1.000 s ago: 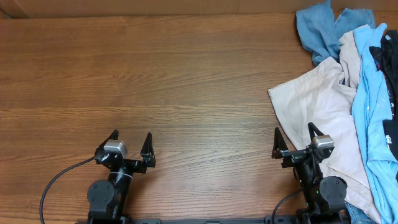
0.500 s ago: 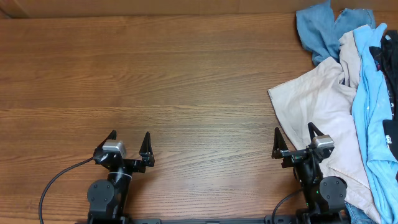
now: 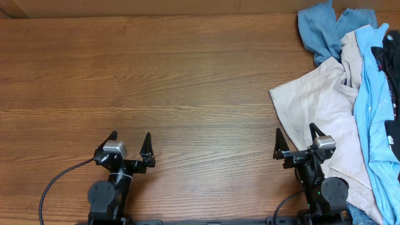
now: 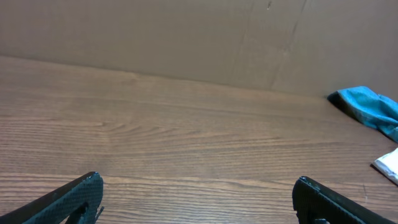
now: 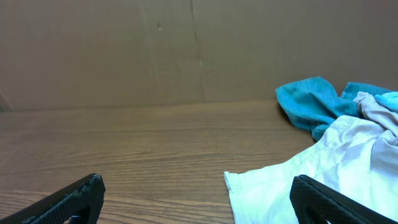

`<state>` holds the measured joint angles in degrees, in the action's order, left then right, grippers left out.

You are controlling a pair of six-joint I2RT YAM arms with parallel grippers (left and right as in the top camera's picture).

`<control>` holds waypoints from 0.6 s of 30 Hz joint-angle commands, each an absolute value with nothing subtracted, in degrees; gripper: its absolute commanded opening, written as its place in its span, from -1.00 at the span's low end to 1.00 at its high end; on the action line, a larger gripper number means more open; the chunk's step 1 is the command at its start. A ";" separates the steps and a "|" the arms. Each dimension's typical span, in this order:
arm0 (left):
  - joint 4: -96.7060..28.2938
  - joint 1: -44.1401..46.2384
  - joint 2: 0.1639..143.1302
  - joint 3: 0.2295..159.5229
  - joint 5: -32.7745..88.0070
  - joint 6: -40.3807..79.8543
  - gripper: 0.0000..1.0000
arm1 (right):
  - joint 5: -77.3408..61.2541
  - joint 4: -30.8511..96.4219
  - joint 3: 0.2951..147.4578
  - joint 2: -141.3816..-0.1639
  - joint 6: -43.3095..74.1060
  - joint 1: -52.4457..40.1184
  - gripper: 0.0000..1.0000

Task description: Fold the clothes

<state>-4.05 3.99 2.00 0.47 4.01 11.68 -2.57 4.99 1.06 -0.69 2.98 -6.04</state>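
Clothes (image 3: 350,94) heaped at the right end of the desk (image 3: 156,75), sky-blue T-shirt (image 3: 375,119) lying partly over a beige garment (image 3: 309,103), nothing folded yet. Left pincer (image 3: 130,136) and right pincer (image 3: 295,131) both parked at the near edge, jaws wide apart and empty. It looks like a ready pose, leaving the middle free for spreading. Wood-grain surface, plain cardboard wall (image 4: 186,37) behind.

No text, label, brand or number could be read in any view. Faint white marks stood on the black garment (image 3: 394,134), well off to the right of the right fingers (image 3: 277,145), but they were too small and too cut off by the frame edge to make out.
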 commanded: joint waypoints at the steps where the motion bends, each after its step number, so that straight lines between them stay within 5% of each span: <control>1: -4.19 3.40 2.20 0.32 3.01 11.66 1.00 | -2.68 4.60 0.45 -0.23 3.18 -6.20 1.00; 18: -4.23 3.40 2.20 0.32 3.84 11.73 1.00 | -2.00 4.64 0.49 -0.23 3.18 -6.20 1.00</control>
